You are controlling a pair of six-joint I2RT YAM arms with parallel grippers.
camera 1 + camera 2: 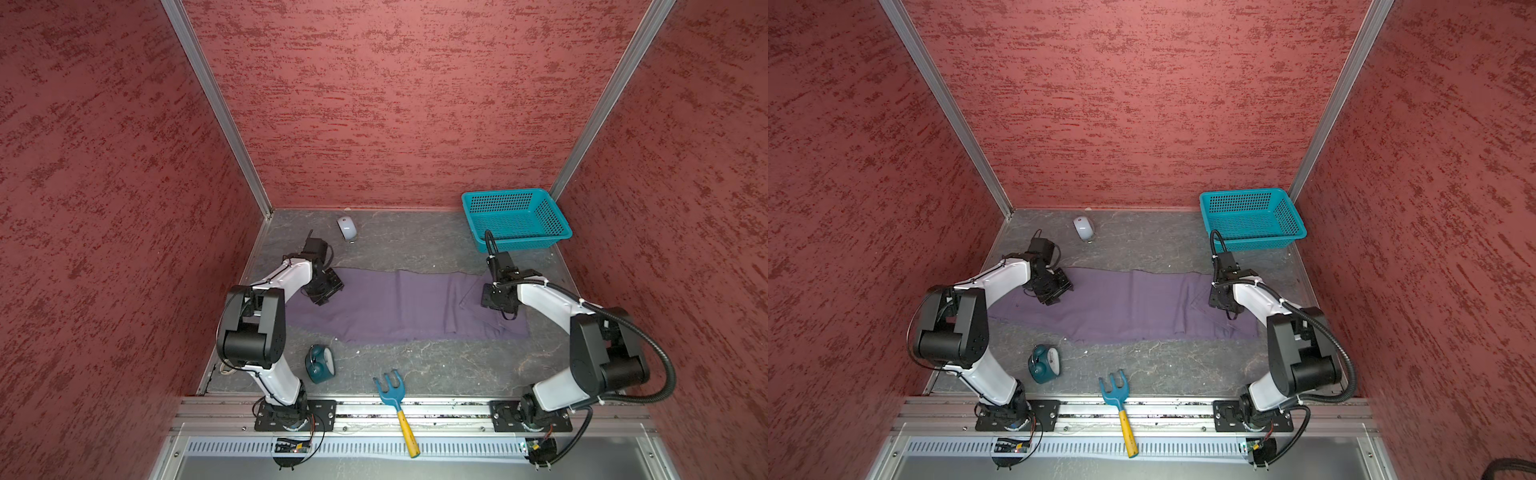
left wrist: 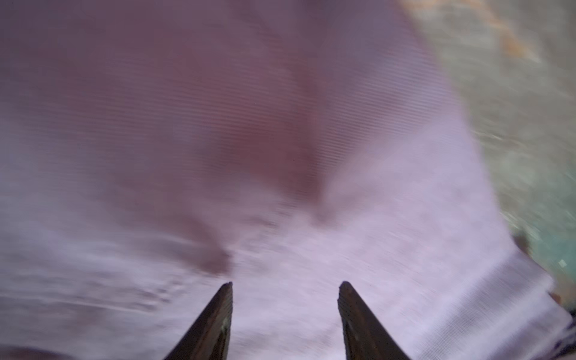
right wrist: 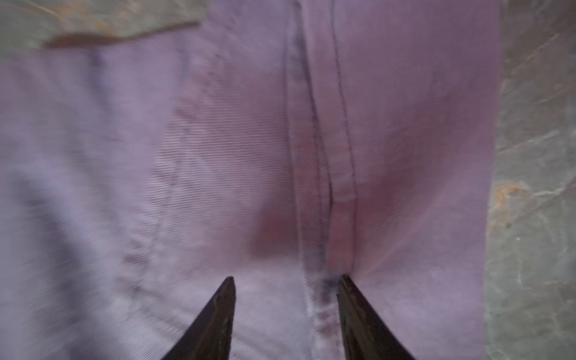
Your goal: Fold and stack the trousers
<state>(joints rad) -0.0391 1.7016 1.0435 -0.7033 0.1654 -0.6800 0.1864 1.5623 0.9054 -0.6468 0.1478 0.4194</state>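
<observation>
While the trousers (image 1: pixel 399 305) are lying flat across the middle of the grey worktop (image 1: pixel 415 365), stretched from side to side, both arms are being held low over them. The left fingers (image 2: pixel 215 318) are being held apart, released, over the cloth at the trousers' left end. Nothing is being pinched between them in the left wrist view, which is being blurred. Whether the tips are touching the cloth cannot be told. The right fingers (image 3: pixel 358 311) are likewise being held apart, released, over the right end. A stitched seam (image 3: pixel 311 156) is being shown running between them, with one tip sitting right at it. In both top views a cloth edge is being seen crossing the garment right of its middle. The teal basket (image 1: pixel 515 220) is sitting in the far right corner, apart from the trousers. A white mouse (image 1: pixel 346 228) is lying near the back wall. A teal alarm clock (image 1: pixel 319 363) is lying at front left, near the trousers' front edge. A blue rake (image 1: pixel 395 399) with a yellow handle is lying across the front rail.
</observation>
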